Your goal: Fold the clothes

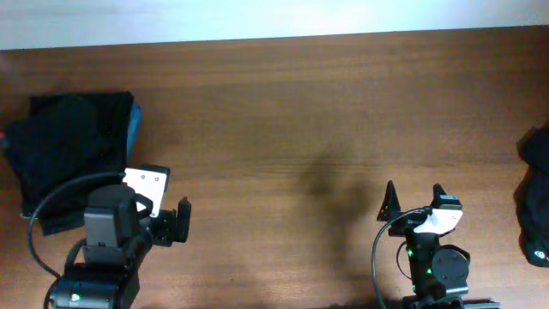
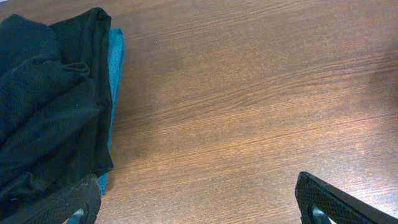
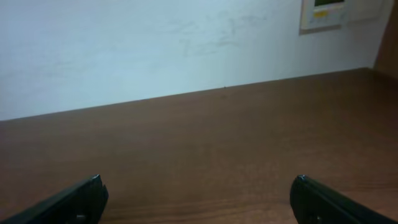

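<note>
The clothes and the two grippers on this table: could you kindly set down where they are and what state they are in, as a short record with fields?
surface: wooden table
left end: pile of black clothes, with a blue edge showing along its side
right edge: another black garment, partly out of the overhead view
middle of table: bare wood
left gripper: open, holding nothing, close beside the pile
right gripper: open, holding nothing, apart from both lots of fabric
</note>
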### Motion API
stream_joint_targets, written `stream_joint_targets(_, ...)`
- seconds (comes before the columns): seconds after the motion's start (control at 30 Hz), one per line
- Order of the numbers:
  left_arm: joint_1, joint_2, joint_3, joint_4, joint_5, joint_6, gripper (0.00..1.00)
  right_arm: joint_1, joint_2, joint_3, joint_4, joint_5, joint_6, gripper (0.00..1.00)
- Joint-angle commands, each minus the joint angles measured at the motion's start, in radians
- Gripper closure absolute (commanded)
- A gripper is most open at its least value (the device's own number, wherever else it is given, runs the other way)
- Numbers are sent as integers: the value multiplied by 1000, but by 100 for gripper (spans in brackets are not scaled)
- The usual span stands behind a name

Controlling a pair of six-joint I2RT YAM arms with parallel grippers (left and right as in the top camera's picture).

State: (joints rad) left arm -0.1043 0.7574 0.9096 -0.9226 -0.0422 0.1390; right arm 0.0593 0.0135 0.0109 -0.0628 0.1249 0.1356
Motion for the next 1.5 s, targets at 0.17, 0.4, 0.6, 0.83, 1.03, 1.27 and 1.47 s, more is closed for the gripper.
stream_joint_targets(0.17, 2, 1, 0, 2, -7, 20, 1, -6, -9, -5, -10, -38, 1, 2)
stream_joint_targets(0.4, 2, 1, 0, 2, -7, 20, 1, -6, -8, -5, -10, -38, 0, 1)
stream_joint_targets(0.6, 2, 1, 0, 2, -7, 20, 1, -6, -8, -5, -10, -38, 1, 1)
stream_joint_targets(0.83, 2, 1, 0, 2, -7, 20, 1, -6, -8, -5, -10, -38, 0, 1)
stream_joint_targets(1.03, 2, -3, -3, 3, -7, 20, 0, -6, -8, -5, -10, -38, 0, 1)
stream_joint_targets(1.27, 2, -184, -187, 52, 2, -31, 1, -6, -8, -5, -10, -38, 0, 1)
stream_joint_targets(1.47, 2, -406, -486, 353, 48, -96, 1, -6, -8, -5, -10, -38, 0, 1)
